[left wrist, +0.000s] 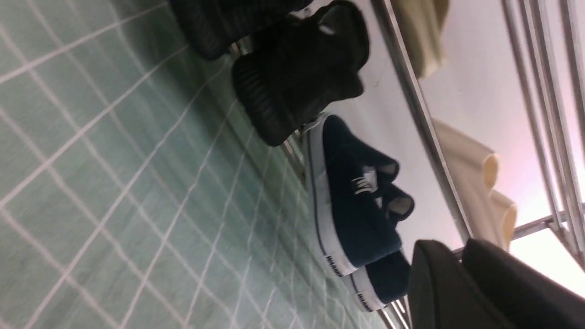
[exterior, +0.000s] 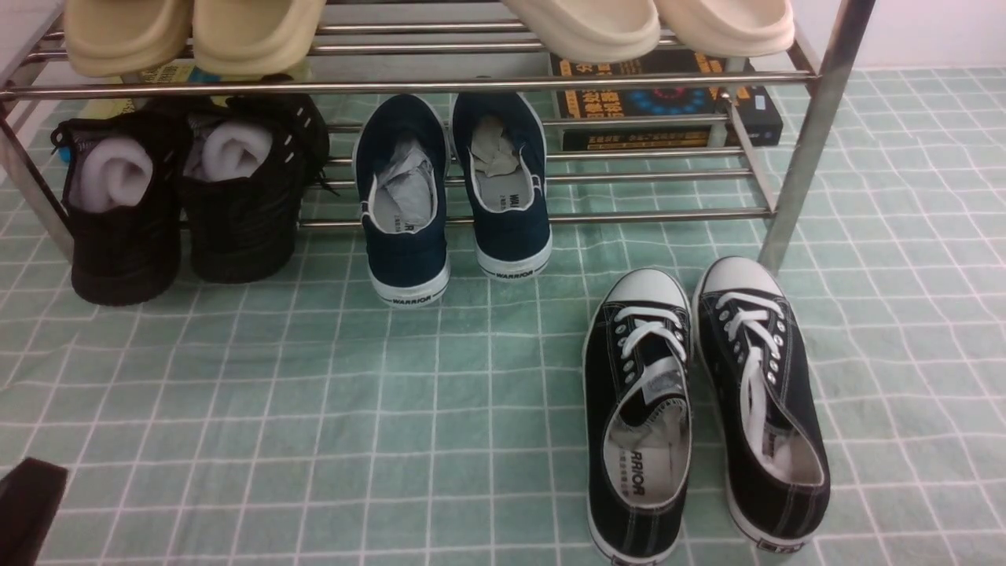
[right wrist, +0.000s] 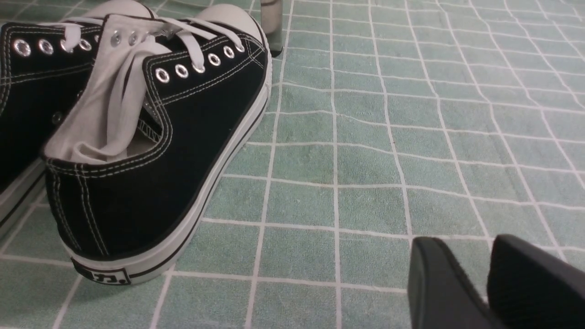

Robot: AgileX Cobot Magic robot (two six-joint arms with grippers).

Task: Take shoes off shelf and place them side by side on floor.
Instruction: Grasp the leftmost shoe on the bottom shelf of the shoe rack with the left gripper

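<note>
Black knit mesh sneakers [exterior: 236, 228] are sitting at the left end of the shiny silver tube shelf's [exterior: 409, 82] lower tier, heels overhanging the pale green gridded cloth floor [exterior: 314, 409]; left gripper [left wrist: 461, 249] is hovering pinched together, empty, right gripper [right wrist: 470, 242] slightly apart, empty

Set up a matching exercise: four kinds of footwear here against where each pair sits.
Footwear:
1. mesh sneakers
2. navy slip-ons
3. canvas sneakers
4. slippers

Places:
a. floor, in front of the shelf
b. top tier
c. lower tier, left end
d. lower tier, middle

Pairs: 1-c, 2-d, 3-a, 4-b
</note>
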